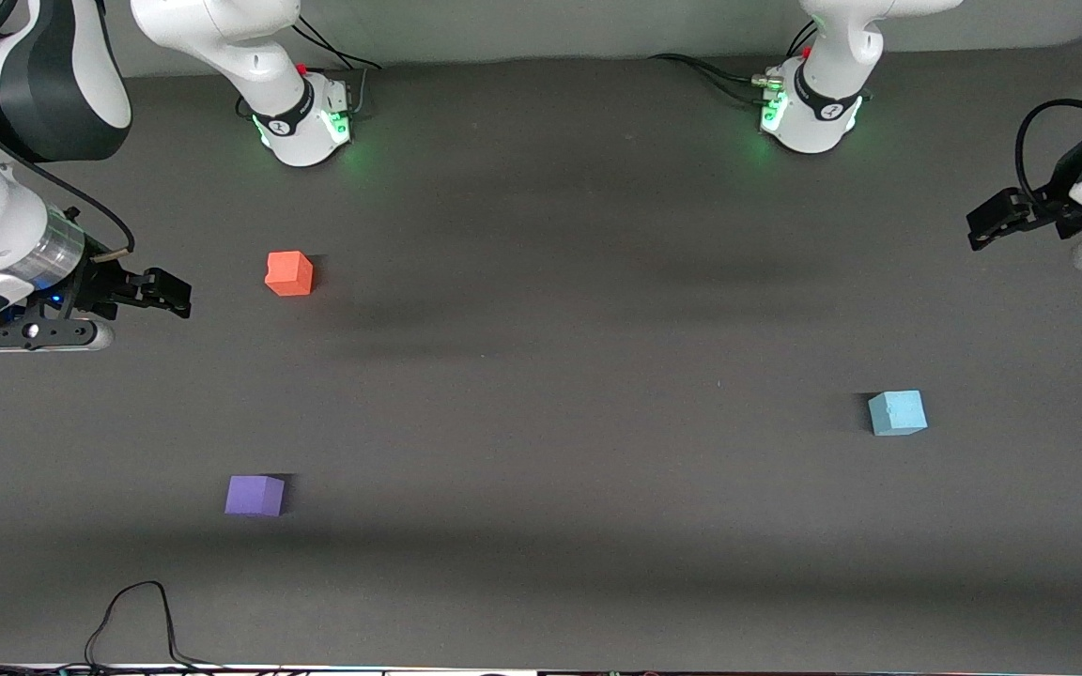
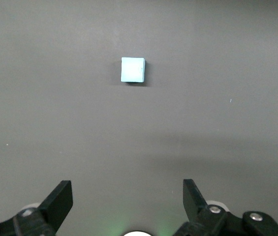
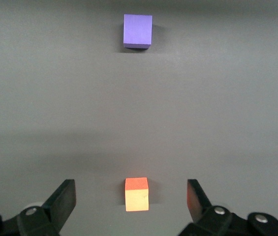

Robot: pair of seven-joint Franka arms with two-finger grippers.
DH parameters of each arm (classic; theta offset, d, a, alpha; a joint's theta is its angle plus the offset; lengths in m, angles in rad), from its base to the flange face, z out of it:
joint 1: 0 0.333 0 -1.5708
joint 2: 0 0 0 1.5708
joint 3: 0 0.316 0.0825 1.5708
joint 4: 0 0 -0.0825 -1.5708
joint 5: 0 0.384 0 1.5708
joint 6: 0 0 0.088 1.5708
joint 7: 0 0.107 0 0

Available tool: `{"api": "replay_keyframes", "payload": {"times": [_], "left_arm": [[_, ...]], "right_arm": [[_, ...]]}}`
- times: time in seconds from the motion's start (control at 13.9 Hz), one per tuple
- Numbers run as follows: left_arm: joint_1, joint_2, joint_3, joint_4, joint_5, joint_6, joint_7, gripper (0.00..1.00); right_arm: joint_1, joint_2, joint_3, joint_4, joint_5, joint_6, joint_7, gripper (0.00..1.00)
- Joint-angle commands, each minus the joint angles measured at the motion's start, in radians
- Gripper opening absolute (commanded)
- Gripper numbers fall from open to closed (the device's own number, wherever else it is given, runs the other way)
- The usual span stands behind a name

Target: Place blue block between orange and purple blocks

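The light blue block [image 1: 897, 413] sits on the table toward the left arm's end; it also shows in the left wrist view [image 2: 132, 70]. The orange block [image 1: 289, 273] and the purple block [image 1: 255, 495] sit toward the right arm's end, the purple one nearer the front camera. My left gripper [image 1: 984, 223] [image 2: 127, 189] is open and empty in the air, apart from the blue block. My right gripper [image 1: 170, 291] is open and empty in the air by the orange block. In the right wrist view [image 3: 131, 183] the orange block [image 3: 137, 193] shows below, between the fingers, with the purple block [image 3: 138, 30] farther off.
The dark grey table [image 1: 560, 376] carries only the three blocks. The arm bases [image 1: 306, 122] [image 1: 813, 113] stand along its edge farthest from the front camera. A black cable [image 1: 137, 615] loops at the edge nearest the camera, toward the right arm's end.
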Motion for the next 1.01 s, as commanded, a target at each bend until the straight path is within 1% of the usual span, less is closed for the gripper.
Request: {"api": "replay_keyframes", "payload": {"times": [0.0,0.14,0.43,0.65,0.94], "left_arm": [[-0.022,0.041,0.015,0.069,-0.005,-0.037,0.069,1.0],[-0.019,0.055,0.017,0.092,-0.007,-0.057,0.068,1.0],[-0.018,0.057,0.018,0.106,-0.007,-0.08,0.086,1.0],[-0.019,0.055,0.017,0.115,-0.01,-0.138,0.088,1.0],[-0.023,0.064,0.015,0.115,-0.008,-0.134,0.088,1.0]], "right_arm": [[0.004,-0.01,-0.002,-0.007,-0.022,0.012,0.013,1.0],[0.006,-0.007,-0.004,-0.007,-0.022,0.014,0.013,1.0],[0.004,-0.003,-0.004,-0.007,-0.025,0.018,0.011,1.0],[0.004,0.004,-0.004,-0.009,-0.017,0.023,0.011,1.0],[0.006,0.024,-0.002,-0.01,-0.014,0.052,0.013,1.0]]}}
